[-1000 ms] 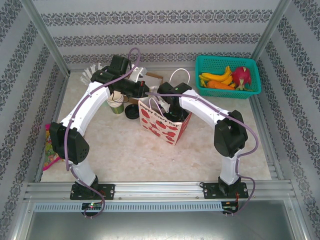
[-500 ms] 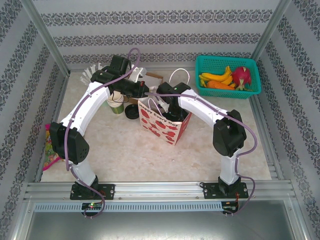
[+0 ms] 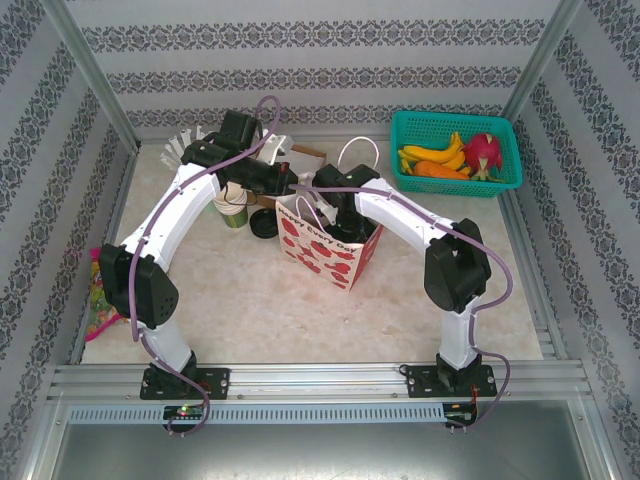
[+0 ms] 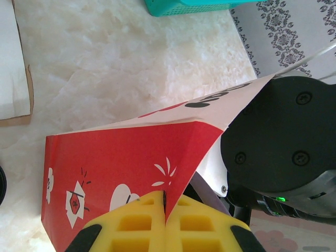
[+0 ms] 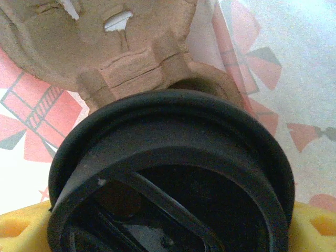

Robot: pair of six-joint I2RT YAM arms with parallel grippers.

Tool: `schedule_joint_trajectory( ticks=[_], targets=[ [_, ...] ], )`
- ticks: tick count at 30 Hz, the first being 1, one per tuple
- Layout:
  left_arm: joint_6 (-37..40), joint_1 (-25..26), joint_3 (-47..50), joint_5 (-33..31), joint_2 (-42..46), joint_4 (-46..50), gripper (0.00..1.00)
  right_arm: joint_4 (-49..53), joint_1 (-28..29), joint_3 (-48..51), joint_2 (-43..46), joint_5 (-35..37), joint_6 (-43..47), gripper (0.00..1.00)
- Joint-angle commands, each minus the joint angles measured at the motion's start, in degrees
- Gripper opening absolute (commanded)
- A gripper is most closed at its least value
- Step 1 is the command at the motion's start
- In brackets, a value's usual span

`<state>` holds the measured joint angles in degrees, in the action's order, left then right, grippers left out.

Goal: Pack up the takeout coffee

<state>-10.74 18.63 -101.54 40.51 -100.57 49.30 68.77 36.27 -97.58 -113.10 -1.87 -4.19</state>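
Your left gripper point(image 4: 165, 210) has its yellow fingers point(image 4: 131, 226) pressed together on the top edge of the red-and-white paper bag point(image 4: 121, 168), pinching that rim. From above you can see the bag standing upright near the middle of the table point(image 3: 250, 300), with your right arm bent over it and its wrist down at the bag's open mouth. Your right gripper point(image 5: 168, 233) is spread wide around the coffee cup point(image 5: 173, 157): the yellow pads point(image 5: 315, 226) sit on either side of its round black lid, which hides the cup body. The cup is inside the bag, with the bag's red-patterned wall point(image 5: 294, 79) behind it and a brown pulp cup tray point(image 5: 105, 47) just beyond the lid. The teal fruit basket point(image 3: 450, 185) stands well apart at the far right.
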Motion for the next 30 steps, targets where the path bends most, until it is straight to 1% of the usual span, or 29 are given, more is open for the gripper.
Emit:
schedule_joint_trajectory(
  ticks=[1,11,19,25,30],
  targets=[
    [0.3,-0.4,0.5,2.6,1.5,-0.4,0.0,3.2,-0.2,4.4,-7.8,5.0,-1.7,0.5],
    [-1.1,-0.2,0.8,5.7,0.7,-1.8,0.0,2.6,0.1,3.6,-9.7,4.2,-2.0,0.5],
    [-1.2,0.3,0.8,6.1,0.6,-1.8,0.0,2.8,0.1,2.9,-11.4,4.0,-2.4,0.5],
    [-1.6,0.7,0.9,7.9,0.7,-2.7,0.0,4.6,0.5,1.0,-10.5,4.0,-2.6,0.51],
    [-1.6,0.7,1.1,6.6,1.0,-2.6,0.0,5.0,0.6,-0.8,-7.6,2.2,-3.1,0.51]
  ],
)
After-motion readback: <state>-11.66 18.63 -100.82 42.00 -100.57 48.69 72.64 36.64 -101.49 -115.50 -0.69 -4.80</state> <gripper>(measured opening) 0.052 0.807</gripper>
